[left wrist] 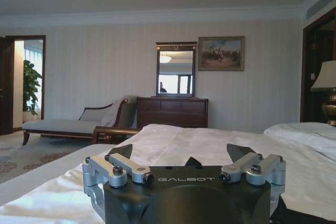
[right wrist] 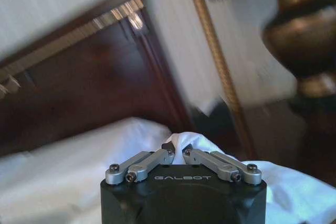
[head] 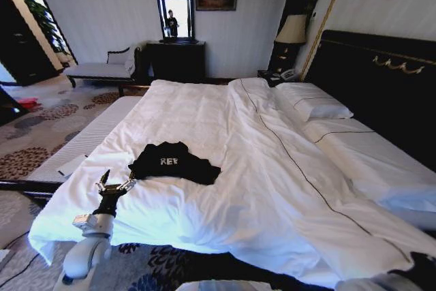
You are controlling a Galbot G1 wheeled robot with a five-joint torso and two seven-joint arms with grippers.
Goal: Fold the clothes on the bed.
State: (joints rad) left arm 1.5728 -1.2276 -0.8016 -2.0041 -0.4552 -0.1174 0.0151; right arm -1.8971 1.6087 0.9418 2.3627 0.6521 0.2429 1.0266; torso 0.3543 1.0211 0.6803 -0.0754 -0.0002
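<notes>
Head view shows the black T-shirt [head: 174,162] lying bunched and unfolded on the bed [head: 225,134], folding apparently barely begun, the left gripper [head: 114,185] with jaws spread just beside it, the right gripper [right wrist: 178,153] with jaws pressed together.

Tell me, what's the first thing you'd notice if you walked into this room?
The big bed with its white duvet takes up most of the room, and a crumpled black T-shirt lies on its near left part, dark against the white. The left gripper hangs open beside the shirt's near left corner. The right gripper is shut and points toward the dark headboard.
</notes>
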